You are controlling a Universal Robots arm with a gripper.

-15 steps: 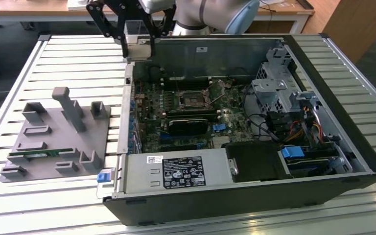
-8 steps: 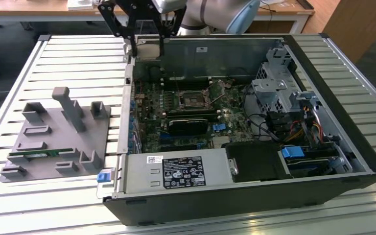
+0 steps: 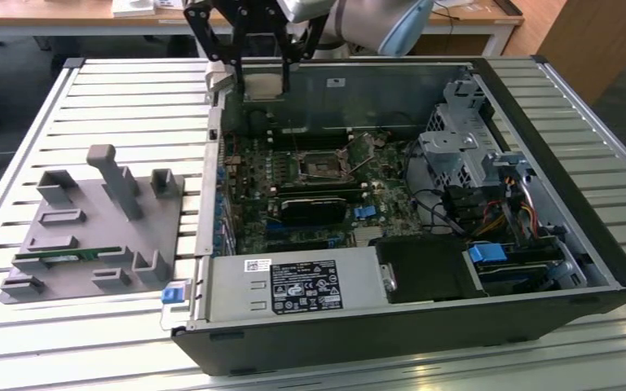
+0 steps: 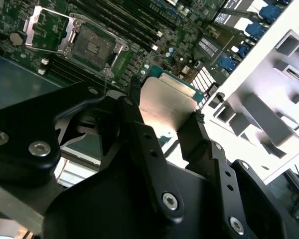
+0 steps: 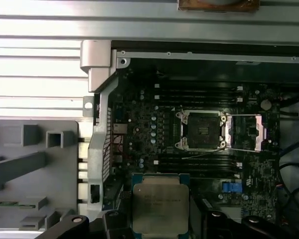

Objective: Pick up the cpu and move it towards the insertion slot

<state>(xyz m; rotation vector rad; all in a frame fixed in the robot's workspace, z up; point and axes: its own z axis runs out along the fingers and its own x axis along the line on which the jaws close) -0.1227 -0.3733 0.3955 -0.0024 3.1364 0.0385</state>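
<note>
My gripper (image 3: 261, 75) is shut on the cpu (image 3: 265, 82), a flat square chip with a silvery top. It hangs above the far left corner of the open computer case, as the exterior view shows it. The black fingers (image 4: 135, 94) clamp two opposite edges of the cpu (image 4: 164, 107). The insertion slot (image 3: 323, 164) is a square socket with a shiny metal frame and dark centre on the green motherboard, lower than the chip and off to one side. In the first wrist view the cpu (image 5: 159, 205) lies apart from the insertion slot (image 5: 200, 130), whose metal lid is swung open beside it.
A grey fixture (image 3: 95, 236) on the slatted table (image 3: 128, 106) holds a green memory stick (image 3: 68, 257). Inside the case, a long black card (image 3: 315, 208) lies near the socket, a power supply (image 3: 291, 287) fills the front, and a drive cage (image 3: 460, 151) with cables stands at the exterior view's right.
</note>
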